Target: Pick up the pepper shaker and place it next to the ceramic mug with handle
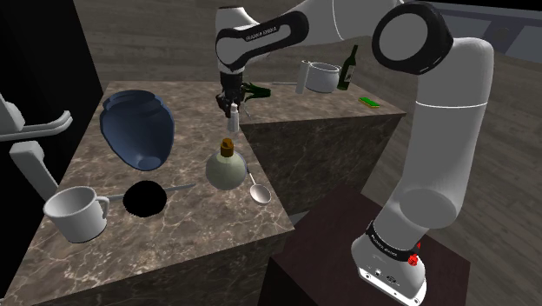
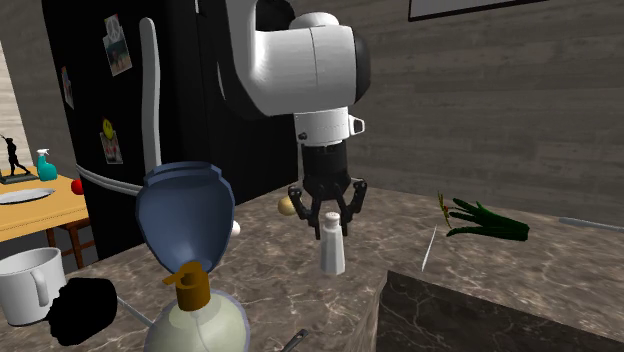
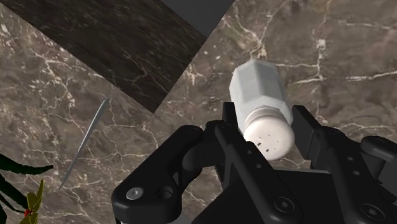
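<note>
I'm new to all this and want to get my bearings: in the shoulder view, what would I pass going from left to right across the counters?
white mug → blue bowl → white shaker → white pot → green bottle → flat green item

Brown marble counter point(image 1: 200, 226) — white mug point(image 1: 76, 213), blue vessel point(image 1: 137, 129), round flask point(image 1: 228, 169), spoon point(image 1: 259, 191), black blob point(image 1: 144, 199), leafy green stalk point(image 2: 485, 220)
</note>
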`<state>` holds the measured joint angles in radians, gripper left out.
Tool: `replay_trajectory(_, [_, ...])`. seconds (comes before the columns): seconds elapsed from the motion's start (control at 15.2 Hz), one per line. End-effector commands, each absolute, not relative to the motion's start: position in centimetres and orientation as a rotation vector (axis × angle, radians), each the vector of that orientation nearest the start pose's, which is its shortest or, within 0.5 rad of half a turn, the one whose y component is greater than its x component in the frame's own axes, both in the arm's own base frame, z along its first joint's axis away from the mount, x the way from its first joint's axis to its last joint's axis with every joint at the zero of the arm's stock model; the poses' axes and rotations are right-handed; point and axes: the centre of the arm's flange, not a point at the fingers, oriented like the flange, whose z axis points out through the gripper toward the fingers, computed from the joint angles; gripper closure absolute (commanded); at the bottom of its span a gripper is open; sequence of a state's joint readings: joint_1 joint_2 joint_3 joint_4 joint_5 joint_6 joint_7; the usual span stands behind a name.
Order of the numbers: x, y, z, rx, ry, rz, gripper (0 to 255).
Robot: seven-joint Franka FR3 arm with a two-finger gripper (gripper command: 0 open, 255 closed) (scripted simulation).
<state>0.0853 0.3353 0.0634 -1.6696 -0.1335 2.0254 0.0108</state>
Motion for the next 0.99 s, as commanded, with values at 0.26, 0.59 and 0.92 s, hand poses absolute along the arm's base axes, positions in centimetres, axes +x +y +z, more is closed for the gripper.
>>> replay_trajectory(0.26, [64.9,8.6,44.4,-3.224,-0.310,-0.047,255])
replay_trajectory(0.59, [64.9,8.6,47.0,-3.224,-0.310,-0.047,255])
replay_trajectory(0.92, [64.9,8.6,49.7,-3.224,-0.310,-0.047,255])
